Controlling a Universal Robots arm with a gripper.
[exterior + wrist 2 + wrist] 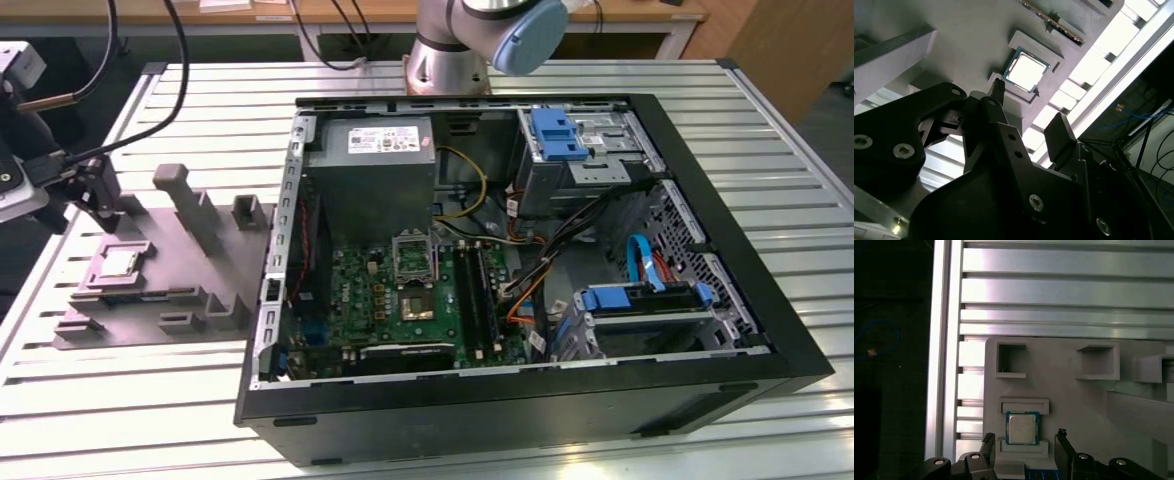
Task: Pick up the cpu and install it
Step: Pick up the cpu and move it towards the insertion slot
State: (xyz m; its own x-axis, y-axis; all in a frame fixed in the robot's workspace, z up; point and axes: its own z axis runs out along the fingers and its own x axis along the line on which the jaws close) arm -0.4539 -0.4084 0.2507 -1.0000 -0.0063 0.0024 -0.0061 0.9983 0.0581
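Your black two-fingered gripper (1024,439) hangs spread and empty above the small silvery square cpu (1022,427), seated in a recess near the edge of the grey plastic fixture plate (1079,405). Off-centre, a finger could strike the recess wall and tip the chip.

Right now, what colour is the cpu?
The cpu is shiny silver-grey; first wrist view shows it best.

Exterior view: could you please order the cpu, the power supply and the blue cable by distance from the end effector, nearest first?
From the end effector, at the exterior view's left:
1. The cpu, right by it, seated in the grey fixture.
2. The power supply, in the computer case, toward this view's left.
3. The blue cable, toward the case's right in this view.
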